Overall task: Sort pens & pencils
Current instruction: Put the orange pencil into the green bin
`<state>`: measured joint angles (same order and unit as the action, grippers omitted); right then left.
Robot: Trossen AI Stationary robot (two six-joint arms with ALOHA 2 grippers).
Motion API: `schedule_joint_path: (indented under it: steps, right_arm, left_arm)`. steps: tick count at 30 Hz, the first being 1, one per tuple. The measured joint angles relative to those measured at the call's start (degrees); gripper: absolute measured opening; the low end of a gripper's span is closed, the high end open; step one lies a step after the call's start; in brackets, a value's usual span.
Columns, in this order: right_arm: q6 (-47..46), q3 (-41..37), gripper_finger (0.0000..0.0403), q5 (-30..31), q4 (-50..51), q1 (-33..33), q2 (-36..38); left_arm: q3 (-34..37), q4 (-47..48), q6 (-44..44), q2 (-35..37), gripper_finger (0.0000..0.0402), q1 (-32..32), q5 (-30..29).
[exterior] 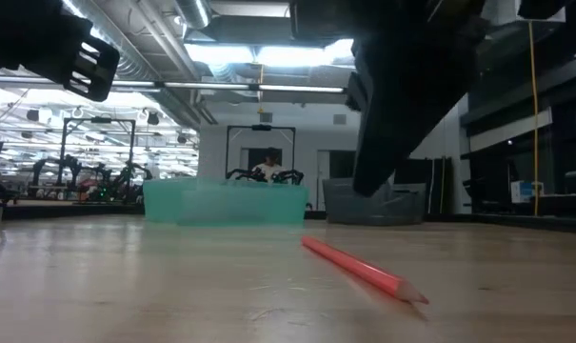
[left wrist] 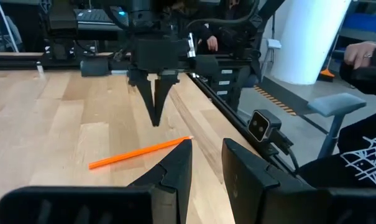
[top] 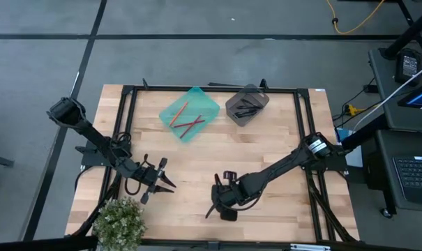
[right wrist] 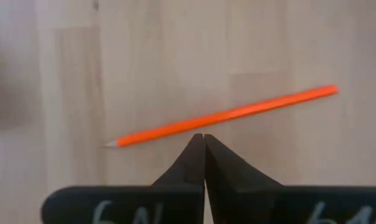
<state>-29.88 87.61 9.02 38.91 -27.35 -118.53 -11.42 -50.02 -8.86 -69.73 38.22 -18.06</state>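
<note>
One orange pencil [right wrist: 225, 115] lies flat on the wooden table, also seen in the low view [exterior: 364, 270] and the left wrist view [left wrist: 141, 152]. My right gripper [right wrist: 204, 137] is shut and points down just above it, clear of the table [left wrist: 155, 121]. My left gripper [left wrist: 207, 144] is open and waits to the left of the pencil [top: 167, 185], touching nothing. Red pencils [top: 186, 120] lie in the teal tray [top: 209, 106]. Black pens [top: 247, 108] lie in the grey tray [top: 231, 101].
A potted plant [top: 120, 219] stands at the table's near left corner. The two trays sit side by side near the far edge. Black rails [top: 211, 88] frame the table. People [left wrist: 362, 56] show in the room beyond the table.
</note>
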Motion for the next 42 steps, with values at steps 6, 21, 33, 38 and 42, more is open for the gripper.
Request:
schedule_joint_path:
  steps: [6,21,33,38,42]
  right_arm:
    - [-2.7,-2.9,0.0002,-1.3,-2.1,0.2,-0.5]
    - [5.4,-5.4,0.0002,-6.2,-16.8,4.1,-4.3]
    - [11.0,-5.3,0.0002,-2.5,-18.5,6.6,-4.0]
    - [7.6,-5.3,0.0003,6.0,-8.6,6.1,-1.2]
    - [4.6,-5.3,0.0002,16.0,-1.6,4.6,2.2]
  left_arm:
    - [0.0,-0.1,0.0,0.0,0.0082,0.1,-0.3]
    - [0.0,-0.4,0.0,0.0,0.0082,0.1,-0.7]
    - [0.0,0.5,-1.4,0.0,0.0082,0.2,-0.7]
    - [0.0,0.6,-1.5,0.0,0.0082,0.2,-0.7]
    - [0.0,0.7,-1.5,0.0,0.0082,-0.2,-0.7]
